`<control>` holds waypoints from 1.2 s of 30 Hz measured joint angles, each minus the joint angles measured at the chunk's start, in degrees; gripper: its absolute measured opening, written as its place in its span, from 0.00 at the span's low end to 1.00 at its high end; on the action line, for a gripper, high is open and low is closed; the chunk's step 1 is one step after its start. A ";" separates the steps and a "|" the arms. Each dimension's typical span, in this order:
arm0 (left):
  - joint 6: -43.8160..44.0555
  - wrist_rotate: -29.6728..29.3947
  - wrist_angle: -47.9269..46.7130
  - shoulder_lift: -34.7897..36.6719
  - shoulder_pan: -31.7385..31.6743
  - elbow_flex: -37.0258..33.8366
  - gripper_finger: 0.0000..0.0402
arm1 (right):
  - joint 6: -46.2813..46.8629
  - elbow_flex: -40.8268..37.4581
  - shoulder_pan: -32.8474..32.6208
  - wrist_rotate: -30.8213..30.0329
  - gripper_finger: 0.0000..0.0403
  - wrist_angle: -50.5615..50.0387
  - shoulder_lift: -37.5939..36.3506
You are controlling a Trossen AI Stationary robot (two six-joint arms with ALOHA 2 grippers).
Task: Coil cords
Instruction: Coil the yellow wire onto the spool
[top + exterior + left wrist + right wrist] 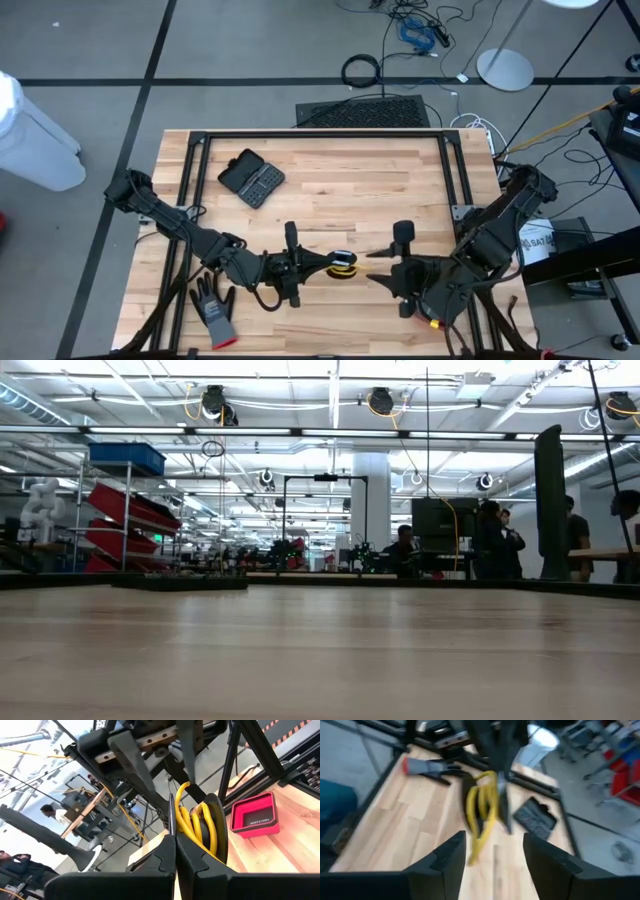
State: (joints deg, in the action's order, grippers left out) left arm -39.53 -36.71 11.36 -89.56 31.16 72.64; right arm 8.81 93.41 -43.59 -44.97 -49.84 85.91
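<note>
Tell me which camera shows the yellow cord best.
The left wrist view: the cord fills the middle, its yellow loops clear, its reel's rim pinched in the shut left end effector. The right wrist view shows it blurred; the high view, only a small yellow spot; the low view, nothing of it.

Big open robotics lab/workshop: parts-bin racks (125,510), ceiling strip lights, people at benches (495,540) behind wood table (340,190).

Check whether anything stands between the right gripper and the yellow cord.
Nothing visible does. The right gripper is open and faces the yellow cord across bare table. The left gripper is shut on the rim of the cord's reel from the other side.
</note>
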 joint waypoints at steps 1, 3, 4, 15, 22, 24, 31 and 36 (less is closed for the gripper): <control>0.00 0.00 0.02 0.00 0.00 0.00 0.00 | 0.11 0.00 0.21 1.41 0.45 0.02 0.00; 0.00 0.00 0.04 0.00 0.00 0.02 0.00 | 0.87 0.00 0.79 3.92 0.42 0.07 0.00; 0.00 0.00 0.04 0.00 0.00 0.02 0.00 | 1.16 0.00 1.09 5.04 0.40 0.14 0.00; -0.04 0.00 0.07 0.00 0.00 0.04 0.00 | 0.07 0.00 2.40 9.04 0.02 0.09 0.02; -0.03 2.12 -0.08 0.31 0.05 0.04 0.00 | -0.28 0.00 2.40 5.53 0.01 -0.47 -0.29; 0.13 3.21 0.28 0.55 0.09 0.07 0.00 | -0.22 0.00 2.38 4.72 0.01 -1.06 -0.41; 0.22 3.46 -0.11 2.42 1.49 0.11 0.00 | 3.86 0.04 2.38 4.43 0.00 -6.44 -0.44; 0.47 3.43 0.23 3.69 2.75 0.11 0.00 | 4.97 0.04 2.38 4.45 0.00 -7.34 -0.55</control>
State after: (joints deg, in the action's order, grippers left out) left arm -39.06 -33.28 11.59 -85.87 33.91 72.75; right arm 13.78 93.45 -41.21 -40.52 -57.19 85.36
